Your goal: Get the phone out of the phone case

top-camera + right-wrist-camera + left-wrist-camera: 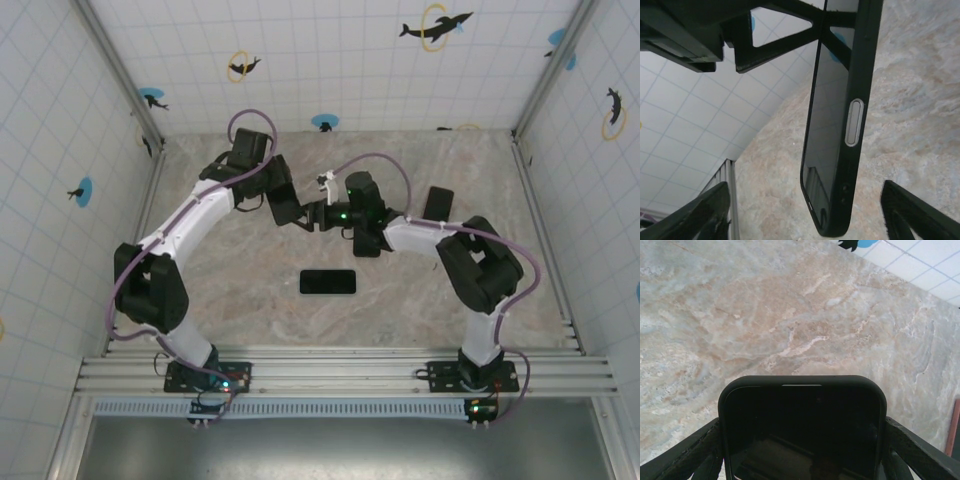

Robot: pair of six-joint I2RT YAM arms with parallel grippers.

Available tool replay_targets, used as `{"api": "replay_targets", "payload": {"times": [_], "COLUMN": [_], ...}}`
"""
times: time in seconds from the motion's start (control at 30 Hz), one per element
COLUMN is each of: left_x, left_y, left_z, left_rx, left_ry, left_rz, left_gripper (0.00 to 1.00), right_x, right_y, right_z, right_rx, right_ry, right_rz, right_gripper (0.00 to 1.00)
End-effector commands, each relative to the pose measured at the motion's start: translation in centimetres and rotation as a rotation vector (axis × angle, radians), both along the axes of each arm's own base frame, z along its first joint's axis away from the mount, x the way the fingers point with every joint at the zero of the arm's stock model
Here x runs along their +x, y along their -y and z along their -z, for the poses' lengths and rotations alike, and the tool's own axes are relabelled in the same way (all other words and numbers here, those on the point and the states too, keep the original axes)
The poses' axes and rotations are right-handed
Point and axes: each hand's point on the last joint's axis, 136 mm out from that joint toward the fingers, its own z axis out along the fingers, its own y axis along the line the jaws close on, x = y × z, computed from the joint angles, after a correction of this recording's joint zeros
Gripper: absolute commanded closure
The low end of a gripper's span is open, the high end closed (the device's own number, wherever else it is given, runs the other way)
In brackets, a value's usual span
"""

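While the left jaws squeeze the sides of the black phone case, with the phone inside, up above the worktop, the right jaws stand open on both sides of it, not touching.

**Q:** Left wrist view: what is the table surface?
**A:** A stone-look sheet veined in beige and grey, smooth with a low sheen.
**Q:** The phone case?
**A:** Black, matt and rubbery-looking. The phone screen inside it is glossy glass and mirror-like.
**Q:** Right wrist view: the pale oval on the case edge?
**A:** A side button, silvery with a satin metallic look.
**Q:** The left gripper and its fingers?
**A:** Black matt plastic.
**Q:** Top view: the walls and the rail?
**A:** Smooth white gridded panels and brushed aluminium.
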Motion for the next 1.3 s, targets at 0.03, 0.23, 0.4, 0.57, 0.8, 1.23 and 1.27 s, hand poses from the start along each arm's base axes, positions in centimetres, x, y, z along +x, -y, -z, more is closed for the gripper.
{"api": "replay_targets", "payload": {"times": [0.03, 0.23, 0.4, 0.57, 0.8, 1.23, 1.27], "left_x": [-0.4, -0.6, -0.6, -0.6, -0.5, -0.4, -0.4], "left_y": [0.9, 1.2, 1.2, 1.4, 1.6, -0.6, -0.9], "left_z": [-3.5, -3.4, -3.1, -3.3, -3.1, -6.8, -7.6], "left_rx": [-0.08, -0.091, -0.088, -0.089, -0.09, -0.221, -0.262], "left_ry": [0.069, 0.067, 0.062, 0.069, 0.069, 0.197, 0.229], "left_rz": [0.01, 0.014, 0.015, 0.026, 0.035, 0.032, 0.03], "left_gripper": [0.33, 0.33, 0.32, 0.25, 0.17, 0.02, 0.02], "right_x": [0.9, 1.0, 1.2, 1.4, 1.5, 2.6, 2.7], "right_y": [-1.1, -1.5, -1.6, -1.5, -1.4, 1.1, 1.6], "right_z": [-1.7, -2.0, -2.1, -2.2, -2.7, -5.6, -6.2], "right_rx": [0.086, 0.154, 0.18, 0.18, 0.187, 0.256, 0.277], "right_ry": [0.004, -0.046, -0.063, -0.064, -0.066, -0.084, -0.091], "right_rz": [0.011, 0.0, 0.003, 0.011, 0.017, 0.049, 0.052], "right_gripper": [0.28, 0.55, 0.63, 0.81, 1.0, 1.0, 1.0]}}
